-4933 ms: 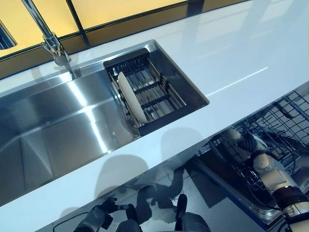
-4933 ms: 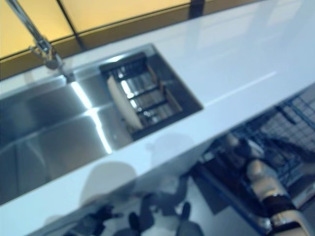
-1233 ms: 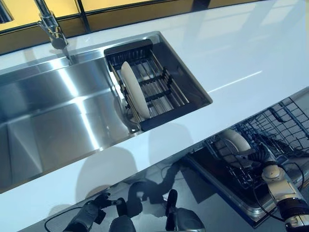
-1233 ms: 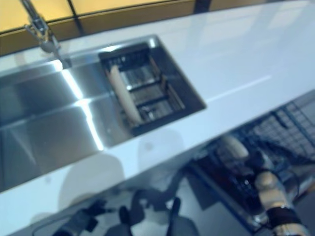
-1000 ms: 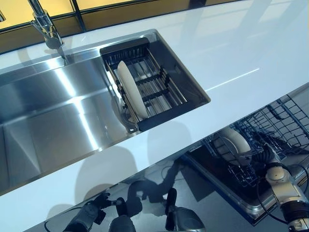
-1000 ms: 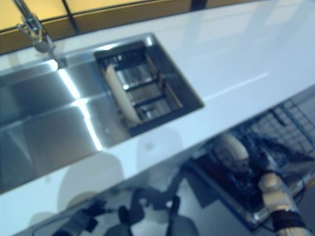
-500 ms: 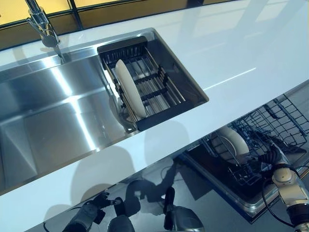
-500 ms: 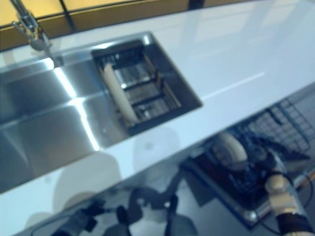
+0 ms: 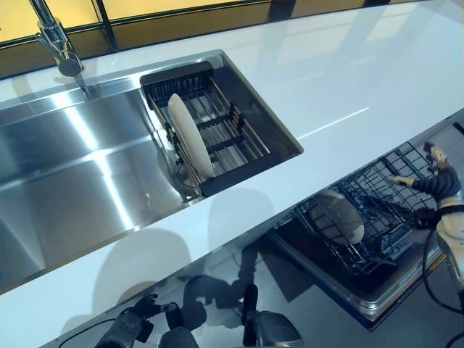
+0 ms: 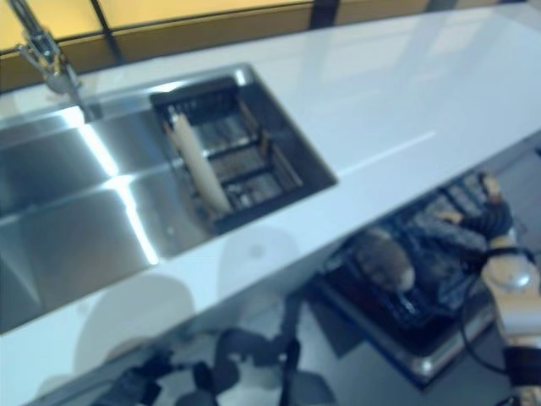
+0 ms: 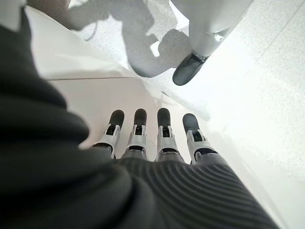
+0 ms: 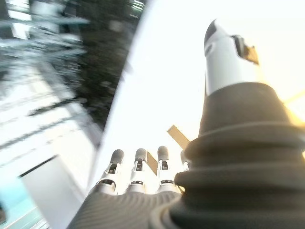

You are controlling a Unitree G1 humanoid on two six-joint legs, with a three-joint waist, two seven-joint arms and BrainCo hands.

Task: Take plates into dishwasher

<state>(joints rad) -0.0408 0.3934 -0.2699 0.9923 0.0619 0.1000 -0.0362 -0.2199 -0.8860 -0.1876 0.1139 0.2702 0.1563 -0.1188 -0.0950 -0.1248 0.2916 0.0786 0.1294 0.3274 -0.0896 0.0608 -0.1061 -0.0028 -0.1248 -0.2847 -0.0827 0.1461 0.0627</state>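
One white plate [image 9: 190, 136] stands on edge in the black rack [image 9: 243, 138] in the sink. A second white plate [image 9: 338, 216] stands in the lower dishwasher rack [image 9: 388, 225] under the counter edge. My right hand [image 9: 439, 181] is open and empty, lifted above the right part of that rack, apart from the plate. Its straight fingers [image 12: 137, 168] show in the right wrist view. My left hand [image 9: 131, 330] hangs low at the lower left, open and empty, its fingers [image 11: 164, 133] straight.
A white counter [image 9: 348, 80] runs across the view, with a steel sink [image 9: 65, 174] and a tap [image 9: 58, 47] at the left. The dishwasher door and pulled-out rack stick out below the counter's front edge at the right.
My right hand has let go of the plate in the dishwasher rack and risen up and to the right. The camera has shifted slightly.
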